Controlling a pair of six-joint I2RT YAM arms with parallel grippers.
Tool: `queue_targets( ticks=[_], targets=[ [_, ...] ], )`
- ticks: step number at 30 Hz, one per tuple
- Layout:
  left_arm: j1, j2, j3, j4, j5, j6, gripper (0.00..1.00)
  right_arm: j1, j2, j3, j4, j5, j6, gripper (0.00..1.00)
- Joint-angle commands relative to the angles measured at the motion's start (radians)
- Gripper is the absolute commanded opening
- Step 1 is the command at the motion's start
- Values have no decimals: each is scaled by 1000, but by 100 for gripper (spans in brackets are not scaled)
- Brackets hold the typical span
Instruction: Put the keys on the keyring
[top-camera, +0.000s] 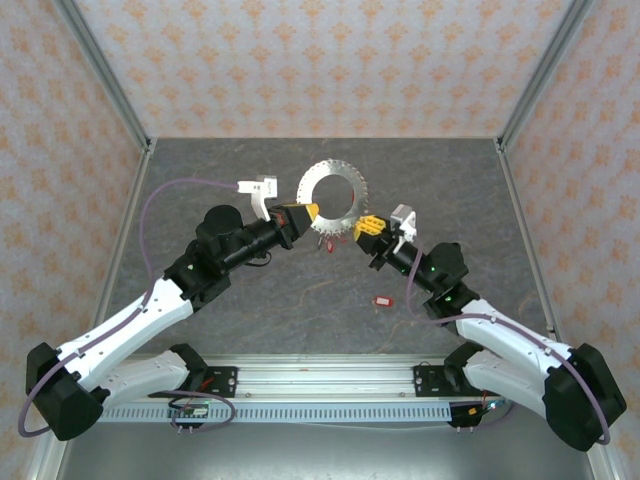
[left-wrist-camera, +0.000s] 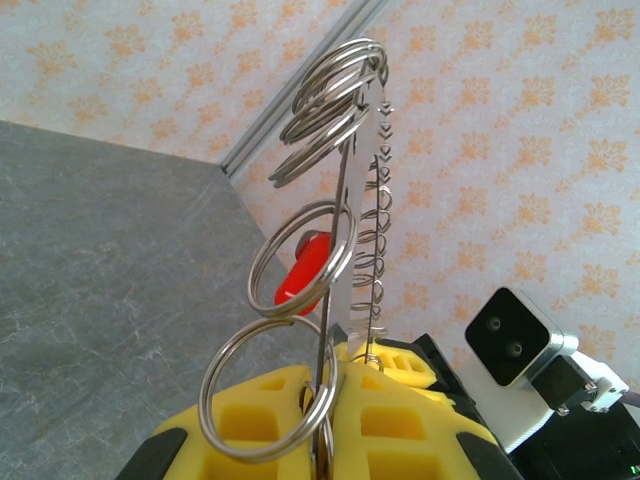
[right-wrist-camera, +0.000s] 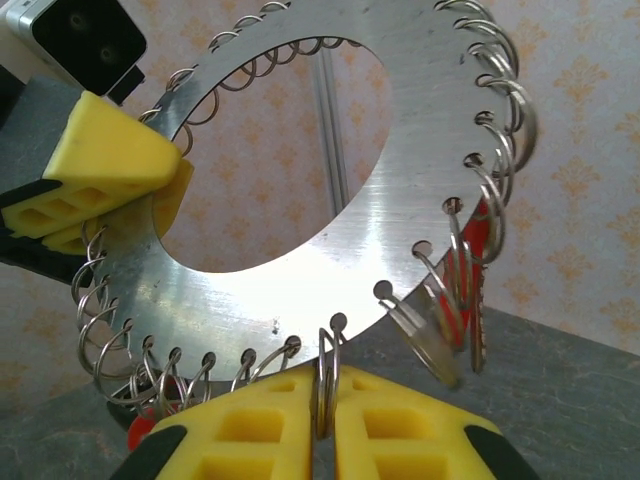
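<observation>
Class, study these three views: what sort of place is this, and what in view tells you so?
Most likely a robotics lab test cell. The left arm and right arm are bolted to an aluminium rail, and patterned panels on metal framing box in the grey table.

Keyring (top-camera: 333, 187) between left pincer (top-camera: 309, 212), right pincer (top-camera: 360, 231); key (top-camera: 381, 299) on table (top-camera: 250, 330).

White-shelled left arm (top-camera: 125, 325) and right arm (top-camera: 510, 340), black joints and bases, lilac cable (top-camera: 160, 192) looping along each, yellow waffled finger pads (right-wrist-camera: 265, 425) edged black, white camera block (left-wrist-camera: 520, 345) at each wrist
</observation>
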Motion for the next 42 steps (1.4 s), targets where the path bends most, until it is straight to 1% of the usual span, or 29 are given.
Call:
queue_targets(
  ticks=[1,3,6,7,9,12,15,16,18,20,22,24,26,28,29,31,33,35,37,39,42],
  targets=[
    [2,6,30,26,30,21,0,3,-36,53,-51,-8,-66,13],
    [2,4,30,15,31,30,0,4,-40,74,-74,11,-100,17],
    [2,1,29,-1,24,39,0,4,-42,79,-75,44,-133,17],
    [2,0,29,-5,22,41,0,4,-42,78,-76,50,-138,16],
    [2,-4,30,-5,17,42,0,4,-43,75,-96,48,-163,11],
    [2,-8,30,1,5,43,0,4,-54,70,-199,19,-236,10],
    [2,-9,35,-2,11,48,0,4,-73,25,-187,53,-271,10],
    [2,-10,37,-8,12,52,0,4,-82,17,-189,62,-292,11],
    [2,-16,35,-16,4,58,0,4,-109,23,-318,80,-387,17],
    [2,-24,35,-21,1,67,0,4,-140,22,-417,110,-447,21],
    [2,-31,37,-27,0,80,0,4,-178,-3,-438,120,-479,22],
    [2,-37,40,-34,-2,93,0,4,-220,-33,-431,86,-507,23],
    [2,-38,43,-29,8,105,0,5,-242,-39,-424,71,-473,23],
    [2,-34,45,-9,50,122,0,4,-253,-40,-401,51,-436,23],
    [2,-32,52,-15,72,158,0,3,-255,-44,-375,42,-412,23],
    [2,-27,89,-102,72,234,0,4,-258,-54,-320,43,-373,23],
    [2,-14,144,-262,22,352,0,4,-260,-54,-304,64,-366,23],
    [2,-12,182,-339,-3,404,0,3,-264,-51,-308,79,-374,23],
    [2,-29,174,-303,12,404,0,3,-270,-45,-321,60,-377,22],
    [2,-49,141,-229,24,388,0,3,-273,-44,-327,28,-379,22],
    [2,-61,103,-156,55,384,0,4,-275,-45,-316,-55,-394,20]
  ],
)
